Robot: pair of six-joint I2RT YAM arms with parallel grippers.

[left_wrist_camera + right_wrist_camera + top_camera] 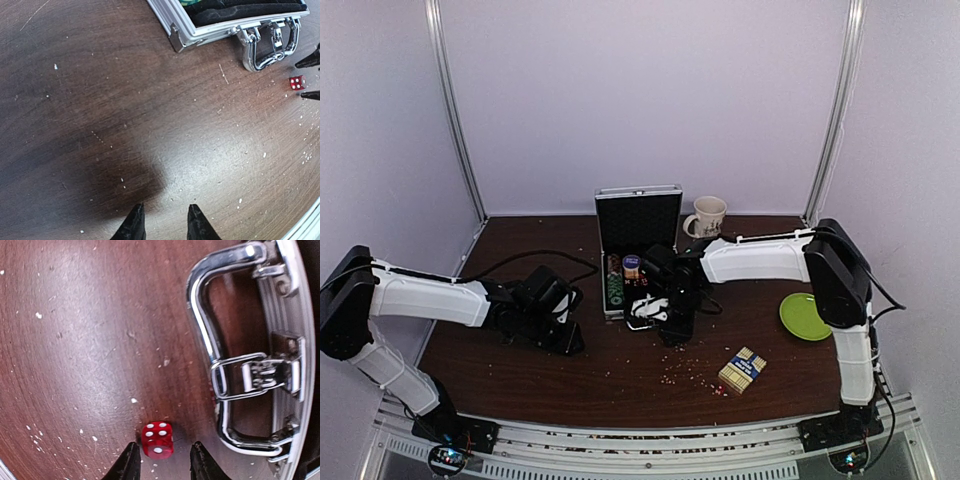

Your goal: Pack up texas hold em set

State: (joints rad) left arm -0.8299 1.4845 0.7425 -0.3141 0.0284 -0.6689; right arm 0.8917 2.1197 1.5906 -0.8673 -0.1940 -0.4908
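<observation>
Both arms (pixel 750 258) stretch low; right jaws straddle red die (pixel 157 440).

Red die (pixel 157 440), white pips. Silver case (pixel 638 218), black lining. Green plate (pixel 805 316). Cream mug (pixel 708 215). Blue-and-tan box (pixel 742 370). Dark brown, white-speckled surface (pixel 100 125).

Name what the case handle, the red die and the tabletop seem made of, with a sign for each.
Case handle: probably polished metal; mirror-bright reflections. Red die: likely glossy plastic; shiny red, white pips. Tabletop: wood or wood-look laminate; dark grain, soft sheen.
</observation>
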